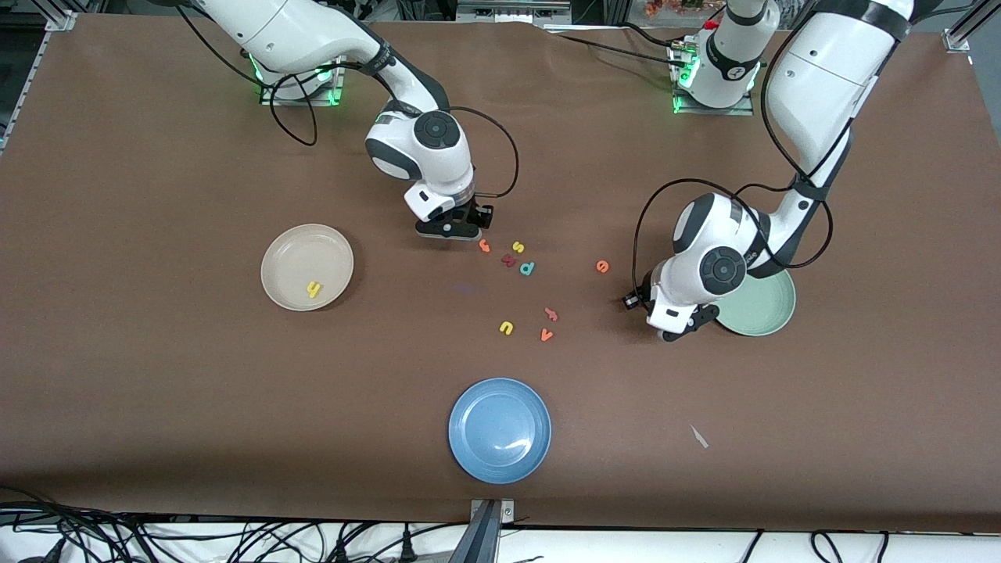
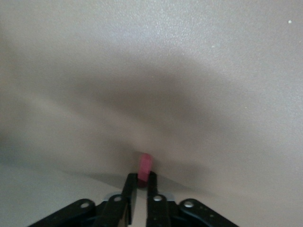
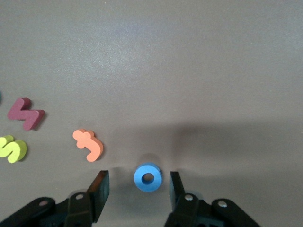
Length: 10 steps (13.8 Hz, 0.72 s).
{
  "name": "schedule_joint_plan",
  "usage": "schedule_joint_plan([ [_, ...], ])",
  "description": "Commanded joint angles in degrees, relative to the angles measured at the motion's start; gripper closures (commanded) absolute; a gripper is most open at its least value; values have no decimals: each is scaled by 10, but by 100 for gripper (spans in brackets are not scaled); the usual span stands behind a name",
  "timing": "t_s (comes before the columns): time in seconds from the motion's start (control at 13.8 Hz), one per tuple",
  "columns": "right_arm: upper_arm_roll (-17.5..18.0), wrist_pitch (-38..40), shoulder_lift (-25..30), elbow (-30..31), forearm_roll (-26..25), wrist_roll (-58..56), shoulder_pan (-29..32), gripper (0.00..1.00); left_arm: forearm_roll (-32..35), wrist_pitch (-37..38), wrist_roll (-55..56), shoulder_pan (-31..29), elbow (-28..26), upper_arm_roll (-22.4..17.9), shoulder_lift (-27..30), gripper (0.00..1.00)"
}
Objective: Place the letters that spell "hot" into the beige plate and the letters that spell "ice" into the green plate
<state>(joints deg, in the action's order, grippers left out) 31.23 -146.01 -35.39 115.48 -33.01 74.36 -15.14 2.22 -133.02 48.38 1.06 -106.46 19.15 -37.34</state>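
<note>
My left gripper (image 1: pixel 677 328) (image 2: pixel 142 178) is low over the table beside the green plate (image 1: pixel 770 313), shut on the dark red i (image 2: pixel 145 164). My right gripper (image 1: pixel 450 230) (image 3: pixel 137 182) is down at the table, open, with the blue o (image 3: pixel 147 178) lying untouched between its fingers. The orange t (image 1: pixel 485 245) (image 3: pixel 88 144) lies just beside it. The beige plate (image 1: pixel 293 254) holds the yellow h (image 1: pixel 313 290). The orange e (image 1: pixel 601 267) lies on the table between the letter cluster and the left gripper.
Near the t lie a yellow s (image 1: pixel 517 247), a dark red x-like letter (image 1: pixel 509 260) and a teal d-shaped letter (image 1: pixel 527 268). Nearer the camera are a salmon letter (image 1: pixel 551 314), a yellow u (image 1: pixel 506 328), an orange v (image 1: pixel 546 335) and a blue plate (image 1: pixel 469 407).
</note>
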Motion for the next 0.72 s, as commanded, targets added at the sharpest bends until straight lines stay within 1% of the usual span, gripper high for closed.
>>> schedule_joint_plan([
  [0.0, -3, 3, -6, -2, -18, 15, -5, 47, 15, -6, 4, 3, -2, -2, 1, 99],
  [0.22, -3, 2, -6, 2, -19, 15, -5, 49, 15, 0, 0, -3, 1, -2, 4, 100],
  [0.29, -3, 2, -7, 3, -24, 15, -5, 50, 16, 14, -4, -6, 4, -2, 13, 100],
  [0.36, -3, 1, -10, 3, -28, 15, -5, 50, 16, 48, -26, -9, 8, -2, 33, 100],
  [0.43, -3, 0, -12, 3, -28, 15, -5, 50, 15, 98, -61, -19, 17, -2, 51, 100],
  [0.58, -3, -1, -13, 3, -28, 15, -5, 57, 10, 188, -121, -49, 34, -1, 81, 100],
  [0.65, -3, -1, -13, 3, -28, 15, -5, 59, 9, 220, -163, -64, 35, -1, 97, 100],
])
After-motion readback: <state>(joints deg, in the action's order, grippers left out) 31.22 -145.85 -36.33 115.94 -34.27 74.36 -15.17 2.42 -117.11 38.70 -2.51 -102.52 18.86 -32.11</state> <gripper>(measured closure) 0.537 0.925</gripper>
